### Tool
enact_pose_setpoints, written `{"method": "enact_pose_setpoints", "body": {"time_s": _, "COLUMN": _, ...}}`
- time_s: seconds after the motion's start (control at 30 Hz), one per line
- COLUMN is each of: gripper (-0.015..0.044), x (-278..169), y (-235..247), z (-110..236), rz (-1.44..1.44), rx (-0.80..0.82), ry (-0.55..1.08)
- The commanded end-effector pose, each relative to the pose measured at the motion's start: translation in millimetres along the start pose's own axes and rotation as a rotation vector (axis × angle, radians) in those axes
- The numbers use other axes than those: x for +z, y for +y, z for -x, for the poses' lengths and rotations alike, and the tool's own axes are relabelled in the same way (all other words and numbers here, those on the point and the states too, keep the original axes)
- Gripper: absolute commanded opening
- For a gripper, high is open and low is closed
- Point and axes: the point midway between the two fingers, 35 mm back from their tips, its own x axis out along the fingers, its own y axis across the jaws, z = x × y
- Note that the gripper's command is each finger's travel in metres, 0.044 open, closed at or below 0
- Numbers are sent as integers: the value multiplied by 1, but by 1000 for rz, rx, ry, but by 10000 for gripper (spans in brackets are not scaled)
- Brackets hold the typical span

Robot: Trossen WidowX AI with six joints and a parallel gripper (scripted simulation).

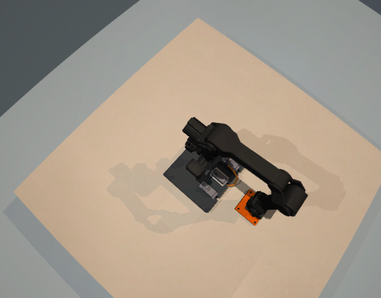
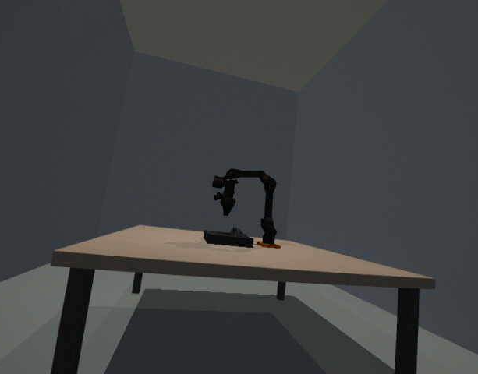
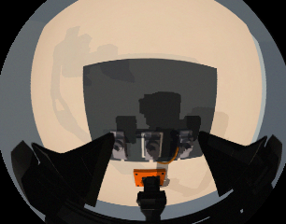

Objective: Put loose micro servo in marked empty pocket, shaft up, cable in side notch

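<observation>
The dark deck (image 1: 179, 179) (image 2: 222, 238) (image 3: 119, 88) lies on the table. The micro servo (image 1: 219, 176) (image 3: 153, 145) sits in the middle pocket of a row near the deck's edge, between two other servos. It stands upright and about level with them. Its orange cable (image 1: 234, 180) (image 3: 177, 151) curves out at its side; I cannot tell whether it lies in the notch. My gripper (image 1: 204, 160) (image 2: 227, 212) (image 3: 158, 137) is open and empty. It hangs well above the deck and points straight down, with nothing between its fingers.
Two mounted servos (image 1: 207, 187) (image 1: 234, 164) flank the middle pocket; in the wrist view they show left (image 3: 121, 144) and right (image 3: 188, 140). The arm's orange base plate (image 1: 245, 207) (image 3: 150, 177) sits just beside the deck. The table edge (image 2: 231, 271) is far off.
</observation>
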Motion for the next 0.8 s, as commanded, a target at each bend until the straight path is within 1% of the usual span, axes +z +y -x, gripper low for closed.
{"method": "enact_pose_setpoints", "body": {"time_s": 0.0, "gripper": 440, "x": 8, "y": -1, "z": 3, "rz": 4, "rx": -2, "ry": 13}}
{"method": "enact_pose_setpoints", "body": {"time_s": 0.07, "gripper": 440, "x": 8, "y": -1, "z": 9, "rz": 4, "rx": -2, "ry": 11}}
{"method": "enact_pose_setpoints", "body": {"time_s": 0.2, "gripper": 440, "x": 4, "y": 0, "z": 34, "rz": 4, "rx": -2, "ry": 5}}
{"method": "enact_pose_setpoints", "body": {"time_s": 0.27, "gripper": 440, "x": 3, "y": 0, "z": 41, "rz": 4, "rx": -2, "ry": 4}}
{"method": "enact_pose_setpoints", "body": {"time_s": 0.77, "gripper": 440, "x": 3, "y": 0, "z": 41, "rz": 4, "rx": -2, "ry": 4}}
